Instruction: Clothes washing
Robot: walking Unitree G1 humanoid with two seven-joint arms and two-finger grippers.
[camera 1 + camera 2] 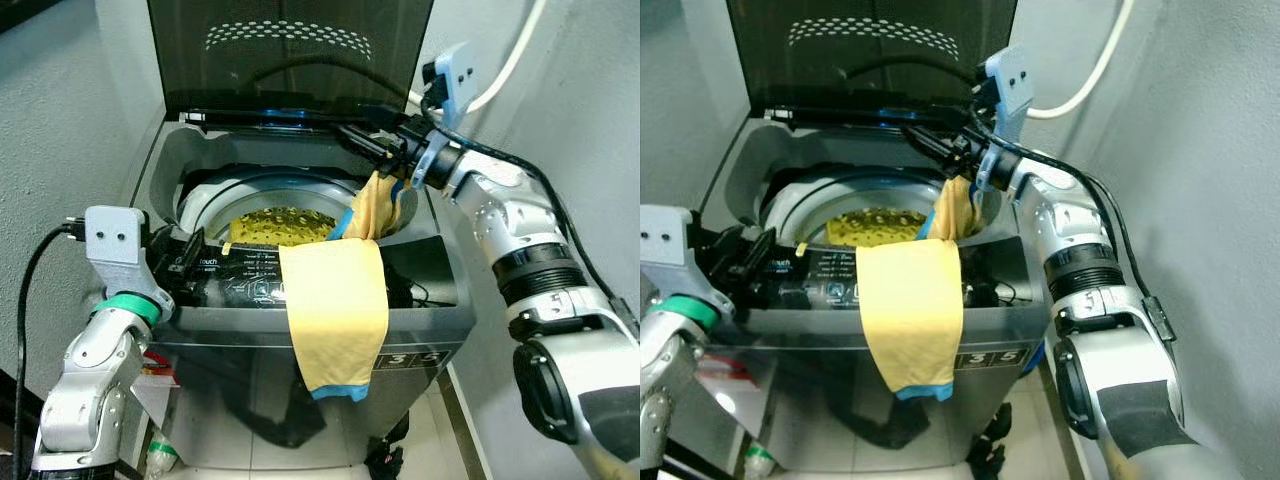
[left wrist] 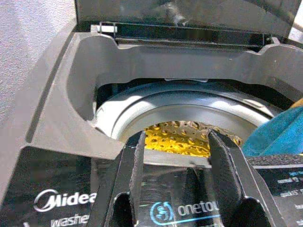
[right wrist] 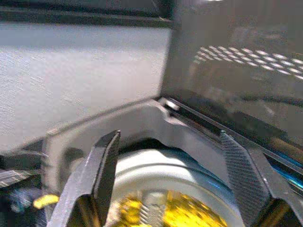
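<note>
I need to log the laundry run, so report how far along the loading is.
Done: the washer lid stands open and something yellow lies in the drum. In hand: a yellow garment hangs over the washer's front edge, its top by the right tool, which is open above the drum. The left tool, open, rests at the control panel. Left: getting that garment inside and closing the lid.

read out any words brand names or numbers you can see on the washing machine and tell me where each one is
"Midea": white brand name on the washer's black control panel.
"washe", cut off by the picture's edge: just below the brand name.
"onetou", cut off by a left gripper finger: panel, beside a blue round symbol.
"3" and "5": washer front, beside the hanging yellow cloth.
Other panel print: too small to read.
</note>
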